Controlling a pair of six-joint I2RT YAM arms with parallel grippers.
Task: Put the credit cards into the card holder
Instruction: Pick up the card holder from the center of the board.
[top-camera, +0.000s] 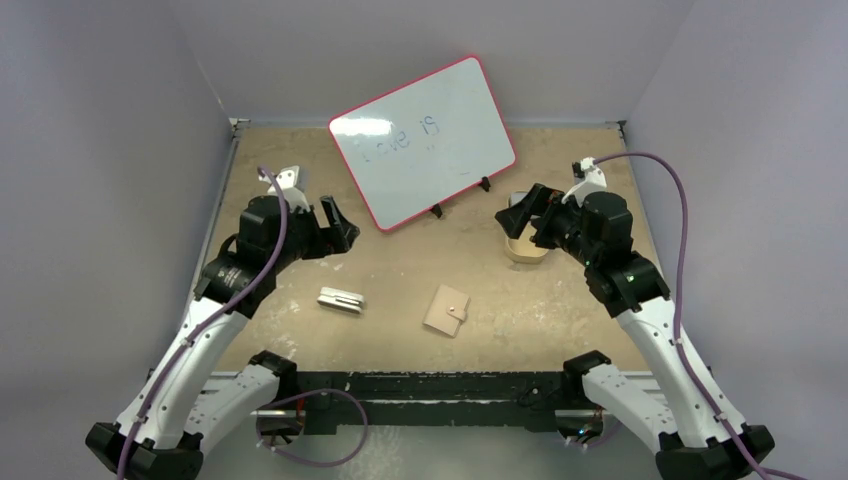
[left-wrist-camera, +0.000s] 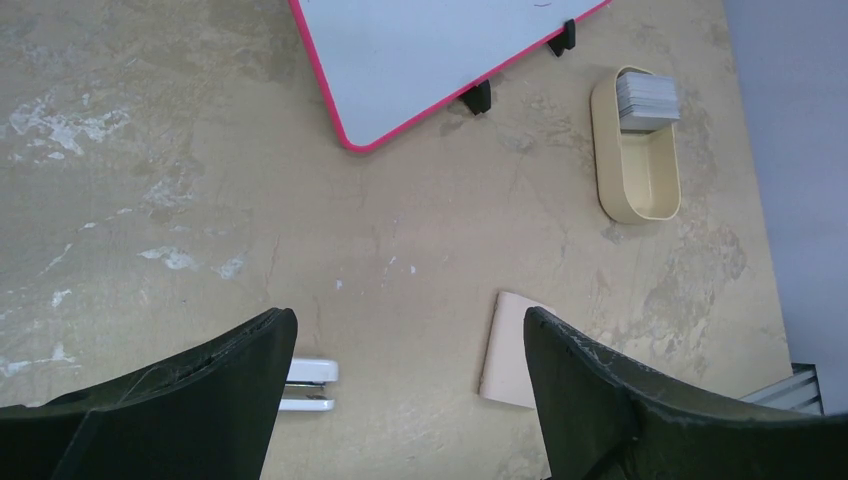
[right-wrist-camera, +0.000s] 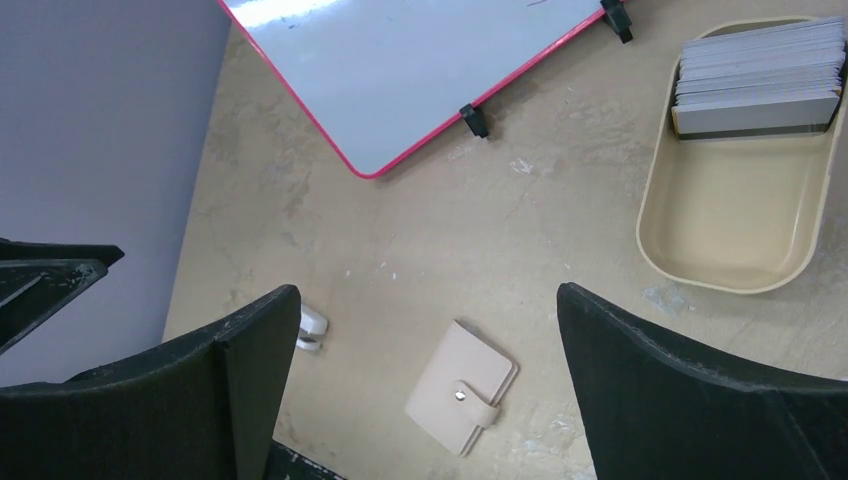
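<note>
Credit cards sit stacked in the tray, card holder closed near it. Your left pincer and right pincer gape wide.

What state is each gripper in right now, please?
Left gripper: open, holding nothing.
Right gripper: open, holding nothing.

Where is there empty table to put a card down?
Bare table lies between the whiteboard, the wallet and the silver block. More lies between wallet and tray. It is crowded at the tray, near the right end effector.
</note>
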